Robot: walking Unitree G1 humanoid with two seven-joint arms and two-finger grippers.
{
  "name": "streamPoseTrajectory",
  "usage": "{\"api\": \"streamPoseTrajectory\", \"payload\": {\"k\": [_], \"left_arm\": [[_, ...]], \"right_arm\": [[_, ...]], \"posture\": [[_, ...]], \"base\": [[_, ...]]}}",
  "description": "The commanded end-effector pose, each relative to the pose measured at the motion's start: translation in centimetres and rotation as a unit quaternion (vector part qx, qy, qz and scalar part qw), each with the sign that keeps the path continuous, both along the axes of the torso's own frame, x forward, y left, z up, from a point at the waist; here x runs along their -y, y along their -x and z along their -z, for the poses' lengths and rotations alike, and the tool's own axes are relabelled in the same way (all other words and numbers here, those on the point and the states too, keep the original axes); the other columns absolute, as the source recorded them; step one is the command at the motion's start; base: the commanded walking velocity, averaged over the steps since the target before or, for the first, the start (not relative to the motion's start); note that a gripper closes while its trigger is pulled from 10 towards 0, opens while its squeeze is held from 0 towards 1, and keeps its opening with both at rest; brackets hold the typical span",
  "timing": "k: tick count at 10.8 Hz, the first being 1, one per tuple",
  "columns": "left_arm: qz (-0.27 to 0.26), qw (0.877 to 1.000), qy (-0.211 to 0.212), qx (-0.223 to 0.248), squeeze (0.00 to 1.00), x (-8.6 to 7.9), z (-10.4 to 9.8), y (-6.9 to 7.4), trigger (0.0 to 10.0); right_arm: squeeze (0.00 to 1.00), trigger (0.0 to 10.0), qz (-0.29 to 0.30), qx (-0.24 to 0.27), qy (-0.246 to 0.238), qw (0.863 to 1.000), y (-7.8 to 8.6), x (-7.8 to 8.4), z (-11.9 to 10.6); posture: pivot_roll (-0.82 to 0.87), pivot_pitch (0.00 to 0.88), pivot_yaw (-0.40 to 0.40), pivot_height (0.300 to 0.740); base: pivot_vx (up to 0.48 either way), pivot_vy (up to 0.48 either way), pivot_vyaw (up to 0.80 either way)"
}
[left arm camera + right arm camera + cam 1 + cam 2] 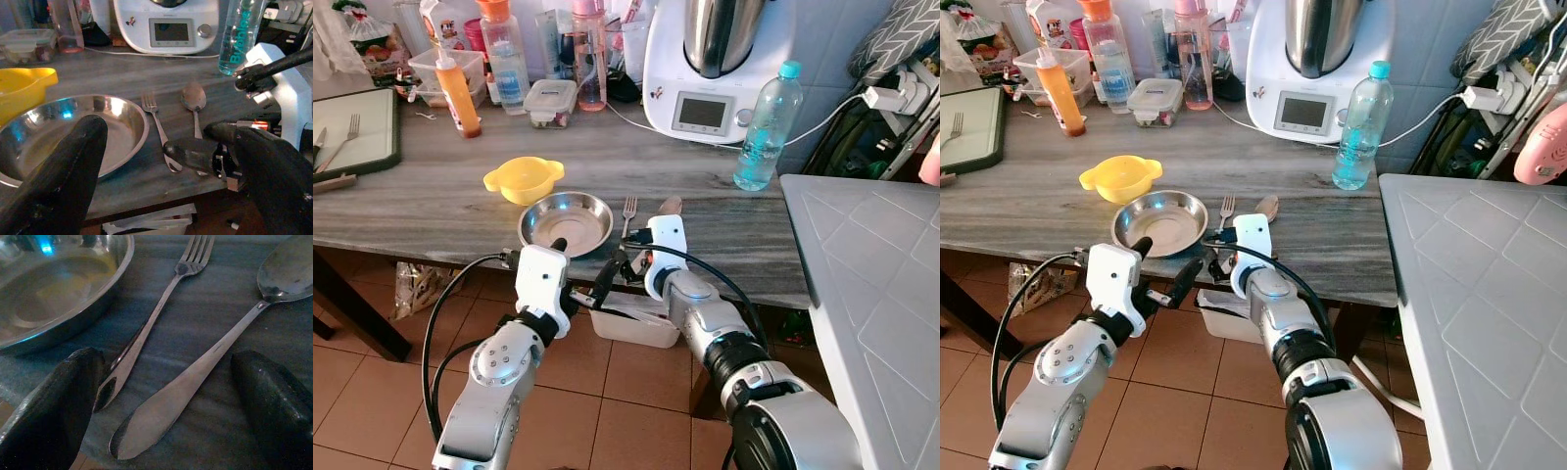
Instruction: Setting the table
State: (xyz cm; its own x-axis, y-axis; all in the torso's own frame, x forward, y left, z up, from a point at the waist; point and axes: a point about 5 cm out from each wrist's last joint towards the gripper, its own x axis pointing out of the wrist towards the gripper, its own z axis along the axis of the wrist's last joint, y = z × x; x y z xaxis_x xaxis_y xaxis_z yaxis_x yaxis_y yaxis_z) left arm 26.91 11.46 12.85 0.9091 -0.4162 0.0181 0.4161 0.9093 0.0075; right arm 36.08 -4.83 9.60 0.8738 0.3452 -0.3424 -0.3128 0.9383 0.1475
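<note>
Right wrist view shows the right gripper [171, 396] spread wide at the table's [431, 201] near edge, its fingers [46, 401] straddling the handles of the fork [161, 313] and spoon [215, 350], which lie side by side just beside the steel plate [566, 219]. A yellow bowl [523, 179] touches the plate's far rim. The left gripper [582, 271] hangs open at the edge, empty.

On the table there is one steel plate [566, 220], one yellow bowl [523, 180], one spoon [215, 350] and two forks: one beside the plate [628, 213], one on the dark tray [342, 140]. Three water bottles stand there.
</note>
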Motion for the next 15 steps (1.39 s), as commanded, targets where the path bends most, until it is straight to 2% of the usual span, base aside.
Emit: {"api": "streamPoseTrajectory", "payload": {"k": [1, 10, 11, 13, 15], "left_arm": [[0.006, 1.000, -0.005, 0.000, 0.00, 0.1, 0.0, -0.2, 10.0], [0.009, 1.000, -0.008, -0.001, 0.00, 0.1, 0.0, -0.3, 10.0], [0.009, 1.000, -0.008, 0.000, 0.00, 0.1, 0.0, -0.3, 10.0], [0.009, 1.000, -0.007, 0.001, 0.00, 0.2, -0.1, -0.3, 10.0], [0.008, 1.000, -0.007, 0.001, 0.00, 0.2, -0.1, -0.2, 10.0]], "right_arm": [[0.00, 10.0, 0.014, -0.029, 0.002, 0.999, 0.5, 0.8, 1.2], [0.00, 10.0, 0.042, 0.007, -0.011, 0.999, 0.3, 2.6, -0.7], [0.00, 10.0, 0.042, 0.014, -0.015, 0.999, 0.3, 2.5, -1.1], [0.00, 10.0, 0.017, 0.042, -0.048, 0.998, 0.1, 0.7, -2.8], [0.00, 10.0, -0.002, 0.051, -0.041, 0.998, -0.1, -0.1, -3.5]], "posture": [[0.15, 0.055, 0.015, 0.740], [0.14, 0.056, 0.029, 0.740], [0.14, 0.056, 0.028, 0.740], [0.15, 0.059, 0.026, 0.740], [0.15, 0.063, 0.024, 0.740]], "base": [[0.000, 0.000, 0.00], [0.000, 0.000, 0.00], [0.000, 0.000, 0.00], [0.000, 0.000, 0.00], [0.000, 0.000, 0.00]]}}
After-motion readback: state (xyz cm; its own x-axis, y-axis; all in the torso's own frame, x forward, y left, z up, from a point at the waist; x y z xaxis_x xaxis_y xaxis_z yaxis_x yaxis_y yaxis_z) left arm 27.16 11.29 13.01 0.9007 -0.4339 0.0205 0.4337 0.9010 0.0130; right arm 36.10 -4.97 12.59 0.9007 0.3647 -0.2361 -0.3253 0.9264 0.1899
